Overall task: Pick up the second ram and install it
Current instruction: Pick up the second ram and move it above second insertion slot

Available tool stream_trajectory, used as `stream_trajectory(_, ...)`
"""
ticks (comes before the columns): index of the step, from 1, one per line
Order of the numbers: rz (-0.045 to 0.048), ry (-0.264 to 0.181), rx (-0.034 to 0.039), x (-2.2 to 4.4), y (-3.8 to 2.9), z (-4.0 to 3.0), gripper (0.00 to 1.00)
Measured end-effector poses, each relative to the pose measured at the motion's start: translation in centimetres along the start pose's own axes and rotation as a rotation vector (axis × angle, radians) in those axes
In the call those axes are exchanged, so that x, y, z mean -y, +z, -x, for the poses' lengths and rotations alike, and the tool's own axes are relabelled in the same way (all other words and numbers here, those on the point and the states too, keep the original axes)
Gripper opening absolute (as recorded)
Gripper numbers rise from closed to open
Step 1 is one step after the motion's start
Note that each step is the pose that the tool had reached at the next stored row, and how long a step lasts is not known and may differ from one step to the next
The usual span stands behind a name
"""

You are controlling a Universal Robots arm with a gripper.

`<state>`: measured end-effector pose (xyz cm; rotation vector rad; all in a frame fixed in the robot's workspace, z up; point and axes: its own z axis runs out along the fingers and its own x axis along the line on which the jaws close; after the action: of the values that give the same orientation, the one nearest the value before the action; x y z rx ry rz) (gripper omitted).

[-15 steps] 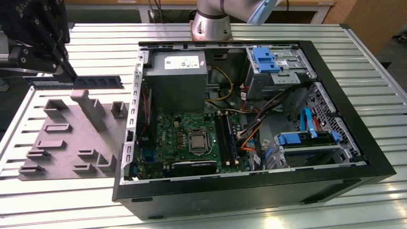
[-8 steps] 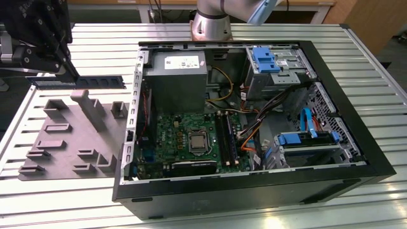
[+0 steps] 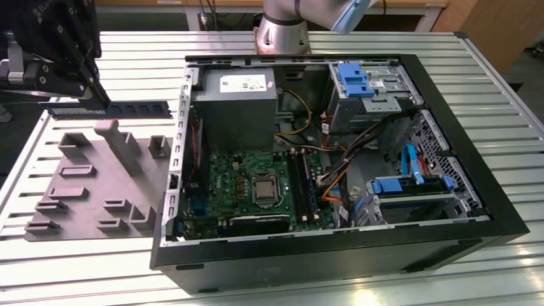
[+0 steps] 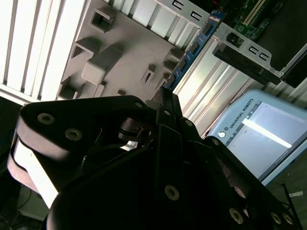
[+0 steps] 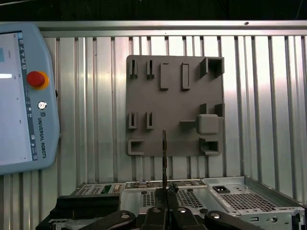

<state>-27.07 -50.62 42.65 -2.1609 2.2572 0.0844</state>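
A slatted aluminium table (image 3: 127, 44) carries a black open computer tower case (image 3: 340, 264) lying on its side. Beside it, at the exterior view's left, is a grey blocky plastic holder tray (image 3: 89, 188). A light blue-grey teach pendant (image 5: 24, 120) lies near the tray. The black gripper (image 3: 98, 102) pinches the second ram (image 3: 136, 109), a long thin dark stick with black chips (seen edge-on in the first wrist view). The stick is held level in the air near the tray, outside the case.
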Motion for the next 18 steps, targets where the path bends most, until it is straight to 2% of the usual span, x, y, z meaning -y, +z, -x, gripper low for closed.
stream_trajectory(9, 0.0001, 0.0, -0.0001, 0.66, -0.03, 0.03, 0.11)
stream_trajectory(18, 0.0, 0.0, 0.0, 1.72, -0.04, 0.08, 0.11)
